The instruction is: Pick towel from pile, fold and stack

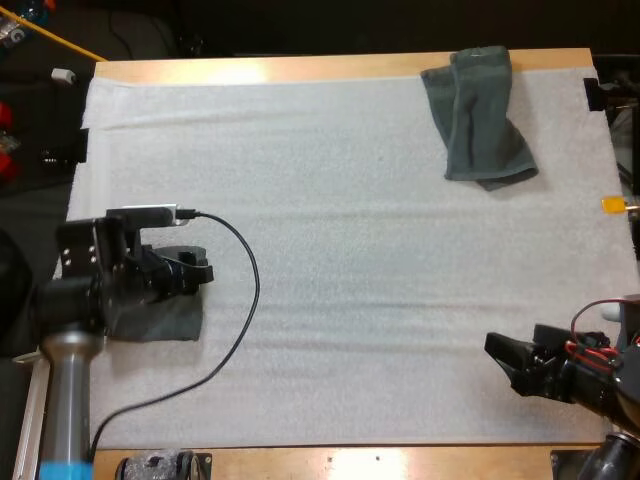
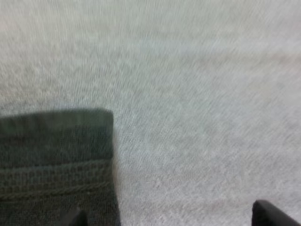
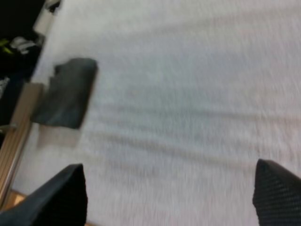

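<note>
A folded dark grey-green towel [image 1: 165, 322] lies flat on the white mat [image 1: 350, 250] at the near left. My left gripper [image 1: 197, 273] hovers over its far edge. In the left wrist view that gripper [image 2: 171, 214] is open, with one finger [image 2: 77, 219] over the folded towel's [image 2: 51, 160] corner and the other finger [image 2: 275, 215] over bare mat. A crumpled towel [image 1: 480, 115] lies at the far right of the mat. My right gripper [image 1: 503, 358] is raised at the near right, open [image 3: 169, 188] with nothing between its fingers. It faces the folded towel [image 3: 66, 92] across the mat.
The wooden table edge [image 1: 330, 462] runs along the near side, just below both arms. A broad stretch of bare mat lies between the two towels.
</note>
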You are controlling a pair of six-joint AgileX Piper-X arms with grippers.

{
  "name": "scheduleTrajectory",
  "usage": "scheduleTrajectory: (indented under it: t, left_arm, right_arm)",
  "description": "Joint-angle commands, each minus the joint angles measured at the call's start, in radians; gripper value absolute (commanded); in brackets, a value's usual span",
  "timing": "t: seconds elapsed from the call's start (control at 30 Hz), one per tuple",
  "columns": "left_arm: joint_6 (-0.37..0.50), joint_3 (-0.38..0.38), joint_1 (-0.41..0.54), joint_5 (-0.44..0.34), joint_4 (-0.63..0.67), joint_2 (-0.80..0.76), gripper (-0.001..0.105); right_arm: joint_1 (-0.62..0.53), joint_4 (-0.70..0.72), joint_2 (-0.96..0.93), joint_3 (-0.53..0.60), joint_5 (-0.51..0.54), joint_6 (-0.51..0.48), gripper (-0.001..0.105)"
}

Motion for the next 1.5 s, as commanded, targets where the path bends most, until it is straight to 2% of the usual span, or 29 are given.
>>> scheduleTrajectory:
  t: [0.0, 0.2, 0.43, 0.53, 0.67, 0.93, 1.0, 1.2, 1.47]
  left_arm:
    - [-0.018, -0.005, -0.01, 0.003, 0.012, -0.038, 0.065]
    - [-0.018, -0.005, -0.04, 0.004, 0.03, -0.184, 0.065]
    - [-0.016, -0.005, -0.051, 0.004, 0.067, -0.264, 0.065]
    - [-0.008, -0.005, -0.051, 0.004, 0.098, -0.281, 0.065]
    - [-0.006, -0.005, -0.051, 0.004, 0.125, -0.297, 0.065]
    - [0.027, -0.008, -0.09, -0.001, 0.149, -0.303, 0.065]
    - [0.038, -0.007, -0.115, -0.029, 0.153, -0.306, 0.065]
    - [0.047, -0.007, -0.127, -0.084, 0.166, -0.305, 0.065]
    - [0.047, -0.014, -0.127, -0.088, 0.17, -0.305, 0.065]
  right_arm:
    - [0.001, -0.037, -0.005, -0.007, 0.032, -0.033, 0.071]
    - [-0.006, -0.066, 0.037, -0.007, 0.113, -0.083, 0.071]
    - [-0.054, -0.114, 0.135, -0.007, 0.145, -0.155, 0.071]
    - [-0.122, -0.136, 0.183, -0.007, 0.107, -0.184, 0.071]
    - [-0.271, -0.151, 0.231, -0.007, -0.004, -0.249, 0.071]
    - [-0.528, -0.108, 0.211, -0.007, -0.045, -0.357, 0.071]
    - [-0.588, -0.08, 0.192, -0.007, -0.069, -0.385, 0.071]
    - [-0.703, -0.001, 0.102, -0.007, -0.058, -0.502, 0.071]
    - [-0.808, 0.067, 0.018, -0.007, -0.058, -0.612, 0.071]
